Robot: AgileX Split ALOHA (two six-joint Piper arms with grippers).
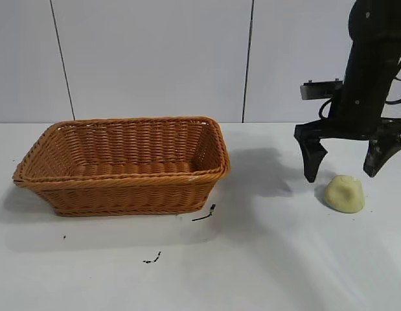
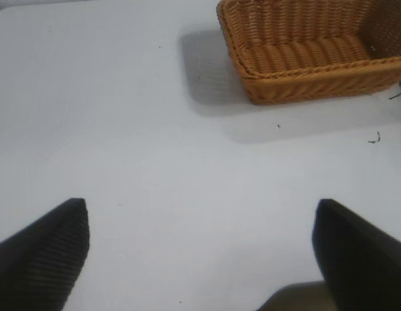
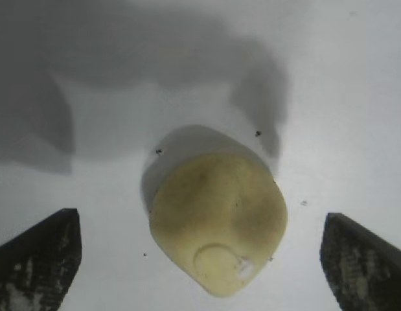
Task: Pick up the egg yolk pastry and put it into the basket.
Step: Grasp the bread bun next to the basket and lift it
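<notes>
Right gripper [image 1: 346, 165] spread wide above egg yolk pastry [image 1: 344, 194]; left gripper [image 2: 200, 249] apart, away from basket [image 1: 122, 165]

An orange-brown woven weave is shown on the basket [image 1: 122, 165]. Pale yellow-cream is seen on the egg yolk pastry [image 1: 344, 194], below the black right claw [image 1: 349, 170]. The desk [image 1: 284, 259] is white.

Right gripper [image 1: 346, 170] hangs over the table [image 1: 265, 259], fingers spread wide. Pastry [image 1: 344, 194] sits on the table directly beneath it, between the two fingertips (touching neither). Basket [image 1: 122, 165] stands well off to the gripper's left in the exterior view. Left gripper [image 2: 200, 253] is spread over bare table, basket ahead of it.
</notes>
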